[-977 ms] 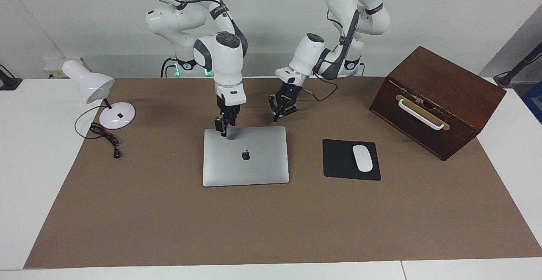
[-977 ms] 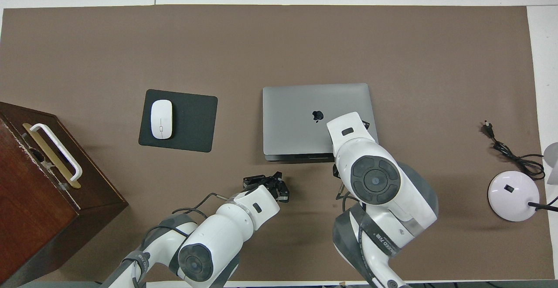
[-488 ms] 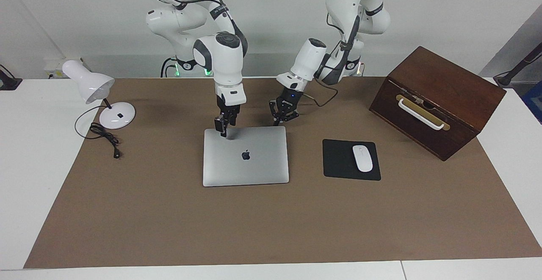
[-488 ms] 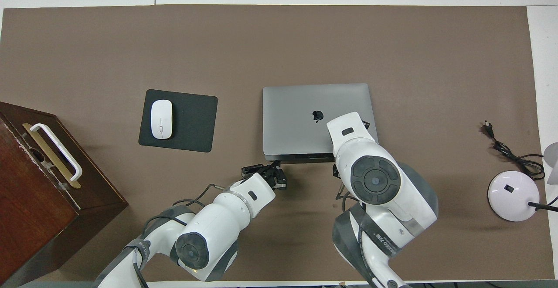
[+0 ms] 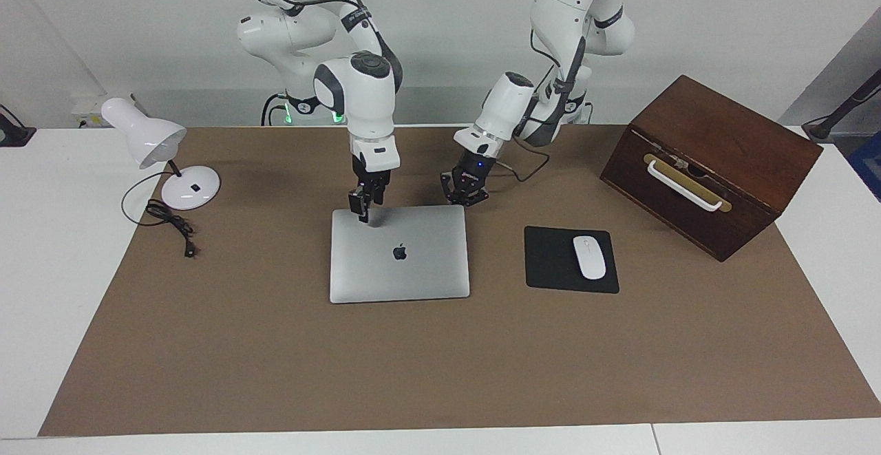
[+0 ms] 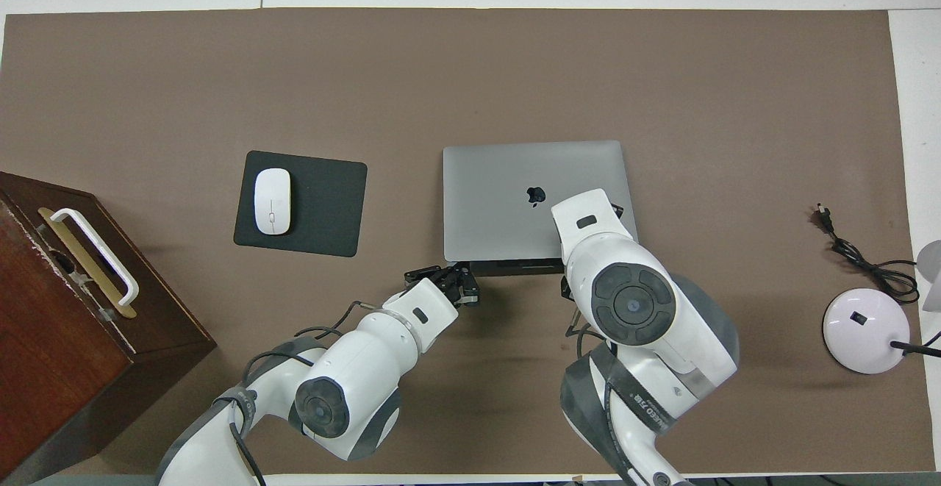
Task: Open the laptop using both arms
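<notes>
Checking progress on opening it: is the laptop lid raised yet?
Yes, the laptop lid is partly raised in the facing view.

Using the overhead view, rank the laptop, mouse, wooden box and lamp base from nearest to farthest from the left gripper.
From the left gripper:
1. Laptop, its near corner right at the gripper.
2. Mouse, on the black pad toward the left arm's end.
3. Wooden box, at the left arm's end.
4. Lamp base, at the right arm's end.
</notes>
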{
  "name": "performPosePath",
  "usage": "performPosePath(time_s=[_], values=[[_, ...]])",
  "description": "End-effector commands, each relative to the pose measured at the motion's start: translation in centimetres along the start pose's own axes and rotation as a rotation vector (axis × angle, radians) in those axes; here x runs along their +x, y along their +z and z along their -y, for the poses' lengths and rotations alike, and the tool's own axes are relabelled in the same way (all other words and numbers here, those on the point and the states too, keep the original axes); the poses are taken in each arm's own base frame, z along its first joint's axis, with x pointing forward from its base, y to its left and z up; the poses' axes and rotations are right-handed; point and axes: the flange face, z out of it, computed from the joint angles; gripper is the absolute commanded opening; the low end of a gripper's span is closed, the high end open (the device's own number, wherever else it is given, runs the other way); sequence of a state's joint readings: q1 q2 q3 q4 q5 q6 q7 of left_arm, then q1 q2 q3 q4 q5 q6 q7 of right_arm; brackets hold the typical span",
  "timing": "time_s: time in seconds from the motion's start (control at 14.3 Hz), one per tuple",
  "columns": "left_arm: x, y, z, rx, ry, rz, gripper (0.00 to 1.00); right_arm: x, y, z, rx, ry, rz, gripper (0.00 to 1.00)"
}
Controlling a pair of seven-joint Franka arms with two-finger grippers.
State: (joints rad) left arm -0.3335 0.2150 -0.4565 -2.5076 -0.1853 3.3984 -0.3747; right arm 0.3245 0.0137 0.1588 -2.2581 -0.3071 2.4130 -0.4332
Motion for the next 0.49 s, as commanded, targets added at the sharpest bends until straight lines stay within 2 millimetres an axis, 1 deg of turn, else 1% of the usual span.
performPosePath(time_s=[0.0, 0.14, 0.28, 0.42], values=[[0.5, 0.7, 0.4, -0.007, -0.023, -0.016, 0.00, 0.1, 0.2, 0.0, -0.023, 0.019, -0.010, 0.74], [0.2, 1.5, 0.9, -0.010, -0.027, -0.019, 0.00, 0.1, 0.2, 0.0, -0.023, 0.020, -0.010, 0.74], [0.5, 2.0, 1.8, -0.005, -0.037, -0.035, 0.00, 0.1, 0.2, 0.0, -0.023, 0.020, -0.010, 0.75], [0.8, 2.2, 1.8, -0.006, -0.041, -0.039, 0.00, 0.1, 0.2, 0.0, -0.023, 0.020, -0.010, 0.75]])
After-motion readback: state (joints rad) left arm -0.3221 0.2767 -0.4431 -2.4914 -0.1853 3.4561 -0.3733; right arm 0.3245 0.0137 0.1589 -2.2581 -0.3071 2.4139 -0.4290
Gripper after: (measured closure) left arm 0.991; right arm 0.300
